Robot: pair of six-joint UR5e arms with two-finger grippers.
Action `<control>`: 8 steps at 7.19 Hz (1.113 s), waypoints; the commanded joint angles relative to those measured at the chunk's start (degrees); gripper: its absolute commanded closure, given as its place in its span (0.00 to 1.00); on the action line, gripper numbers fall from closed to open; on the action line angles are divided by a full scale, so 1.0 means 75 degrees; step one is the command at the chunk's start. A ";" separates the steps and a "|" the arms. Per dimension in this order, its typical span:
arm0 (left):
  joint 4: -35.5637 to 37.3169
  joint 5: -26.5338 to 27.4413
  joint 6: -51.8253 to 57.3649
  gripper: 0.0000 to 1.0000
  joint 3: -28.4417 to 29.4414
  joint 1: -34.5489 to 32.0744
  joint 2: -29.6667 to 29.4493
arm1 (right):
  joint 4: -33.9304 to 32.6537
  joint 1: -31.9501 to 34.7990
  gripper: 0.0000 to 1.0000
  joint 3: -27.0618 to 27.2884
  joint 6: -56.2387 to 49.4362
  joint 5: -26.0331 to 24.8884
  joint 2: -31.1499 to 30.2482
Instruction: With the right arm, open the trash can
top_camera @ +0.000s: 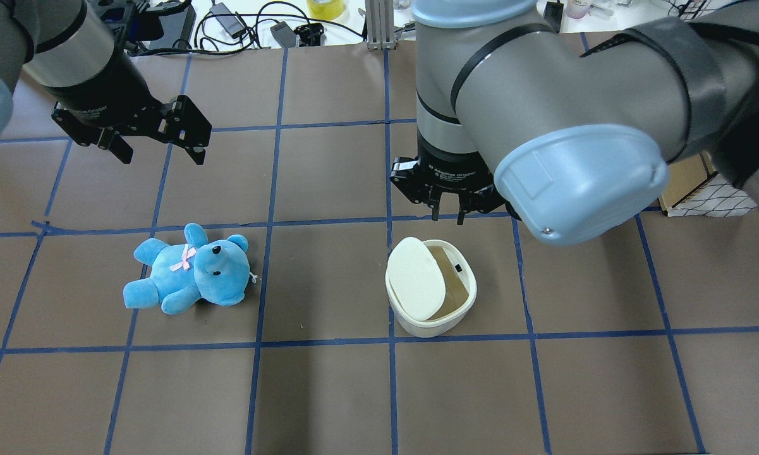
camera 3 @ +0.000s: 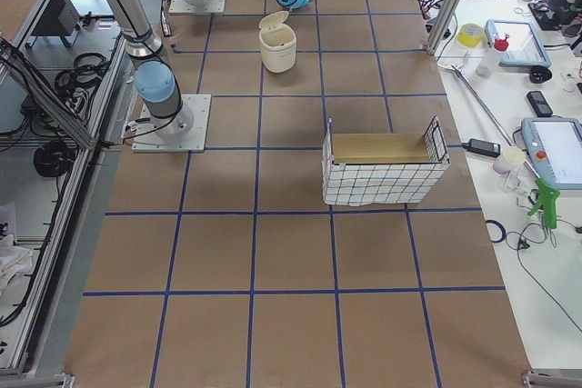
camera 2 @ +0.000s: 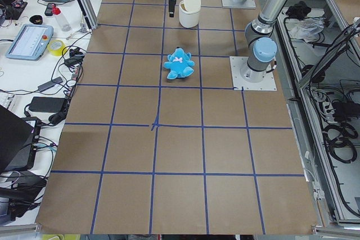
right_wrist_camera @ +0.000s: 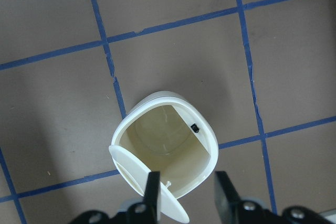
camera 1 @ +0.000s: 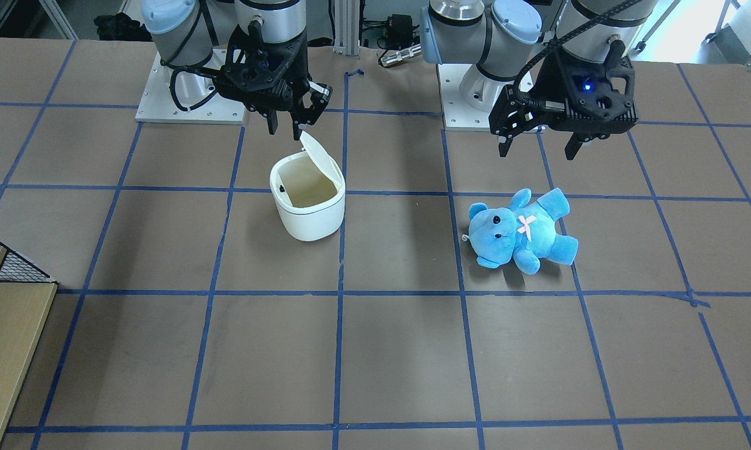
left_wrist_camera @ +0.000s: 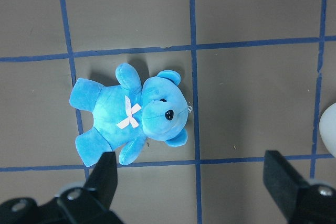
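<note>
The white trash can (camera 1: 306, 215) stands on the table with its flip lid (camera 1: 314, 150) tilted up, and the beige inside shows. It also shows in the overhead view (top_camera: 431, 321) and in the right wrist view (right_wrist_camera: 199, 156). My right gripper (camera 1: 286, 130) hangs just above the can's raised lid edge; its fingers are a small gap apart and hold nothing. In the right wrist view the right gripper (right_wrist_camera: 186, 187) is over the lid (right_wrist_camera: 139, 174). My left gripper (camera 1: 536, 147) is wide open and empty, above the table behind the blue teddy (camera 1: 522, 231).
The teddy (top_camera: 189, 278) lies on its back about two grid squares from the can. A wire basket with a cardboard bottom (camera 3: 382, 174) stands further along the table on my right side. Blue tape lines cross the brown table.
</note>
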 commanded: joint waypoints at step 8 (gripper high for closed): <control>0.0000 0.0000 -0.0006 0.00 0.0000 0.0000 -0.0002 | 0.0077 -0.2062 0.00 -0.0490 -0.4179 0.0143 -0.0001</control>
